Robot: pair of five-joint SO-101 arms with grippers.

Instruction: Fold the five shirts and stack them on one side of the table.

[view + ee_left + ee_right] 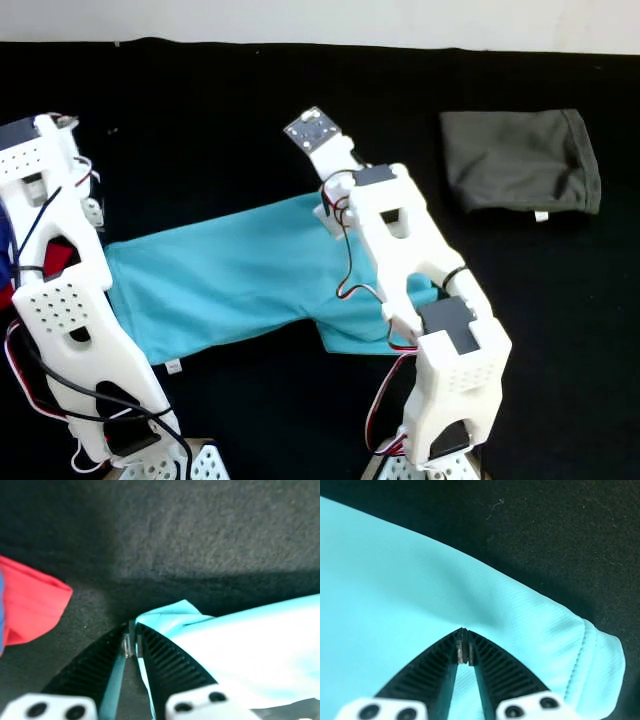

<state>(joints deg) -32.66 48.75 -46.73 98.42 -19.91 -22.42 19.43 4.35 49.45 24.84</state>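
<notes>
A teal shirt [230, 275] lies stretched across the middle of the black table [250, 110]. My left gripper [131, 647] is shut on that shirt's [250, 650] corner, and a strip of teal fabric shows between its fingers. In the high view this gripper [95, 215] sits at the shirt's left end. My right gripper [465, 652] is shut on the teal shirt [395, 590] near a hemmed edge, with the cloth smooth around its tips. In the high view it [328, 210] is at the shirt's far edge, mostly hidden under the arm.
A folded grey shirt [520, 160] lies at the far right of the table. Red cloth [30, 605] and a bit of blue cloth [5, 245] lie at the left edge beside the left arm. Bare black table lies beyond the teal shirt.
</notes>
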